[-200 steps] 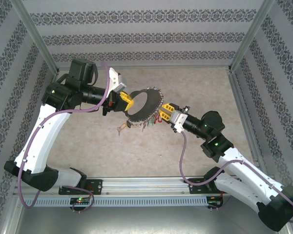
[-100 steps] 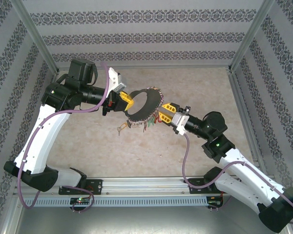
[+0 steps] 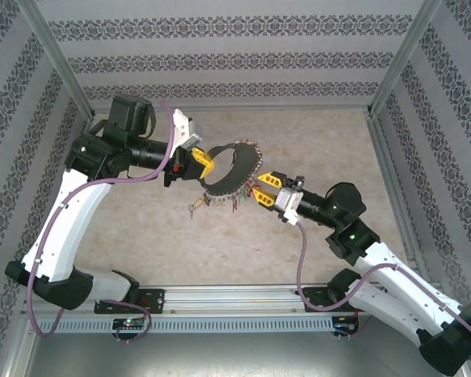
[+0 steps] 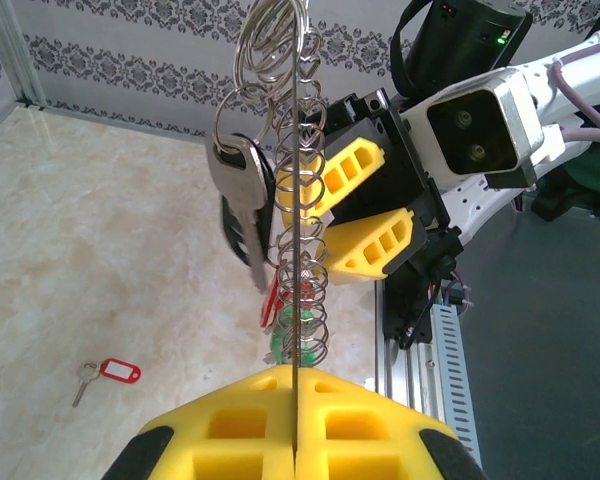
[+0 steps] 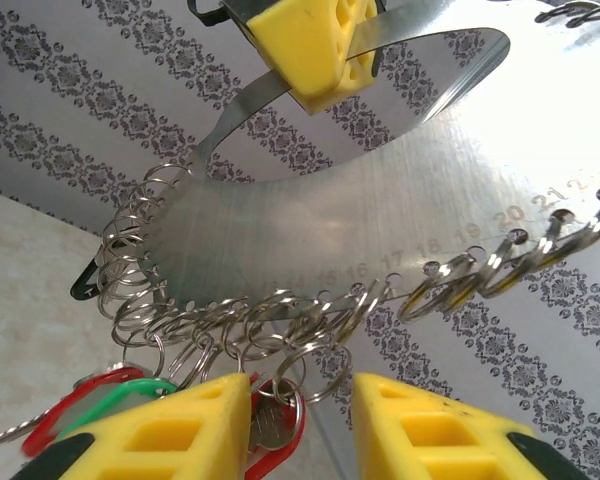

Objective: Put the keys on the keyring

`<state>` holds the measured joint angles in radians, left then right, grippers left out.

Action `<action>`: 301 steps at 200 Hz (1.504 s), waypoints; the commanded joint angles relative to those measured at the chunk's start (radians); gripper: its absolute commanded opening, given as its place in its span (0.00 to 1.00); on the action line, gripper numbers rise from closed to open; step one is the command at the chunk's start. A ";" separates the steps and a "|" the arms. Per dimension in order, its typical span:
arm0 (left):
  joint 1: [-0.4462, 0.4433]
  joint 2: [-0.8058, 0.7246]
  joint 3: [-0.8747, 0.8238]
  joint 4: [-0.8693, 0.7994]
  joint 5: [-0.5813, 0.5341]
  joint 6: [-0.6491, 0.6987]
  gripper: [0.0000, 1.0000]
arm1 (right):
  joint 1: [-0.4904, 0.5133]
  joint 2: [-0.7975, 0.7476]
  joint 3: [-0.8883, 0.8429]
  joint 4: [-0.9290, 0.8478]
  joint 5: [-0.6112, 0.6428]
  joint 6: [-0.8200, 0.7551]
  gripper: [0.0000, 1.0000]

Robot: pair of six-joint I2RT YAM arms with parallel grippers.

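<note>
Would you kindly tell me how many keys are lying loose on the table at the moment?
1: a key with a red tag lies on the table, near the keyring; others may be hidden under it.

beige marbled tabletop (image 3: 220, 236), damask-striped walls (image 3: 220, 31), aluminium corner posts (image 3: 56, 59), slotted rail (image 3: 220, 323) at near edge
</note>
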<state>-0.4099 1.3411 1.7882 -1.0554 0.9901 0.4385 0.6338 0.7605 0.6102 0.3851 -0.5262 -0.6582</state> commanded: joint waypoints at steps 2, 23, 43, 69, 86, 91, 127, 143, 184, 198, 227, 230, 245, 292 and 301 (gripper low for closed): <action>0.011 -0.037 0.016 0.027 0.015 0.012 0.00 | 0.027 -0.014 0.019 0.032 0.048 -0.008 0.26; 0.010 -0.034 0.006 0.047 -0.022 -0.021 0.00 | 0.036 -0.035 -0.005 0.054 0.096 -0.004 0.22; 0.010 -0.031 -0.001 0.055 -0.026 -0.040 0.00 | 0.045 -0.044 -0.011 0.054 0.104 0.011 0.19; 0.011 -0.045 -0.026 0.089 -0.033 -0.061 0.00 | 0.068 -0.043 -0.013 0.061 0.121 0.015 0.15; 0.010 -0.053 -0.033 0.103 -0.031 -0.070 0.00 | 0.077 -0.036 -0.007 0.057 0.112 0.014 0.14; 0.010 -0.055 -0.033 0.105 -0.030 -0.072 0.00 | 0.079 -0.032 -0.006 0.056 0.107 0.015 0.14; 0.011 -0.062 -0.038 0.106 -0.008 -0.073 0.00 | 0.095 0.005 -0.013 0.068 0.172 0.019 0.27; 0.011 -0.067 -0.041 0.103 0.001 -0.071 0.00 | 0.096 0.018 -0.023 0.085 0.229 0.026 0.29; 0.011 -0.074 -0.038 0.080 0.030 -0.055 0.00 | 0.096 0.036 -0.021 0.094 0.284 0.039 0.33; 0.011 -0.074 -0.037 0.070 0.026 -0.046 0.00 | 0.096 0.042 -0.014 0.094 0.271 0.042 0.33; 0.010 -0.079 -0.035 0.061 0.034 -0.032 0.00 | 0.096 0.060 0.004 0.083 0.246 0.048 0.35; 0.010 -0.080 -0.035 0.060 0.035 -0.030 0.00 | 0.095 0.062 0.005 0.081 0.242 0.047 0.35; 0.011 -0.082 -0.034 0.053 0.036 -0.021 0.00 | 0.090 0.066 0.009 0.064 0.212 0.042 0.34; 0.018 -0.093 -0.023 -0.001 0.022 0.032 0.00 | 0.035 0.056 0.023 0.014 0.105 0.074 0.24; 0.022 -0.096 -0.024 -0.007 0.022 0.039 0.00 | 0.028 0.059 0.029 0.004 0.072 0.085 0.25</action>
<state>-0.4091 1.2789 1.7504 -1.0370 0.9760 0.4232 0.6827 0.8272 0.5964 0.4145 -0.3504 -0.6155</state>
